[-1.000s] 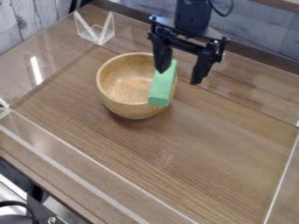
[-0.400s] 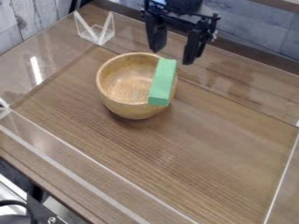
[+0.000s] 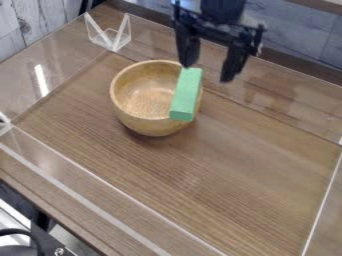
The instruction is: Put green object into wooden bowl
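The wooden bowl (image 3: 144, 96) sits left of centre on the wooden table, round and light tan. The green object (image 3: 187, 95) lies flat across the bowl's right rim. My black gripper (image 3: 214, 62) hangs above and just right of the block's top, pointing down. Its two fingers stand apart with nothing between them, and they are clear of the block.
A clear plastic wall (image 3: 134, 200) borders the table along the front and left. A small clear stand (image 3: 107, 32) sits at the back left. A grey plank wall runs behind the arm.
The gripper has lifted off the green block and shifted slightly right. The block stays lying across the bowl's rim.
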`<state>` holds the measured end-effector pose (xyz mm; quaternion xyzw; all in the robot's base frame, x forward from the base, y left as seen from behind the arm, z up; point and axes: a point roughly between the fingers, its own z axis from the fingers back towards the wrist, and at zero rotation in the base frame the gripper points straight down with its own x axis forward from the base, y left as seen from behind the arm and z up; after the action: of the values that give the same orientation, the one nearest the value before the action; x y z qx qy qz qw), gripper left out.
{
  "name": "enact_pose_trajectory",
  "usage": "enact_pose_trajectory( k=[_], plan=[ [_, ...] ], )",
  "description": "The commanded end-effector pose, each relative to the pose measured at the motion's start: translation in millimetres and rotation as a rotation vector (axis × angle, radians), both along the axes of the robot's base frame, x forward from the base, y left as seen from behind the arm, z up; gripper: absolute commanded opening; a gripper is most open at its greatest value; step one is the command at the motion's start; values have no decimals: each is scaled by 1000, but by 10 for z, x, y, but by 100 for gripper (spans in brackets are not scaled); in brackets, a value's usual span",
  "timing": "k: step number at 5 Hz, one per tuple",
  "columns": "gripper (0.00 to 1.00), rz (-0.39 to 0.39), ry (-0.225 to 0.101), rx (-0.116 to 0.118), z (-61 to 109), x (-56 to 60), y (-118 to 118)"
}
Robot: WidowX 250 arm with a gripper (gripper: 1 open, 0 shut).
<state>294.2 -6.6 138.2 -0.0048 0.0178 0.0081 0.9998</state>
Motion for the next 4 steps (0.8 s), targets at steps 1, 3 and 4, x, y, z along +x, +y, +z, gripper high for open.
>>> enact_pose_trajectory(
  k=[1, 3, 4],
  plan=[
    [100, -2, -74, 10, 195, 148, 152],
    [100, -34, -31, 0, 72, 85, 83],
    [0, -28, -18, -2, 57, 40, 21]
  ],
)
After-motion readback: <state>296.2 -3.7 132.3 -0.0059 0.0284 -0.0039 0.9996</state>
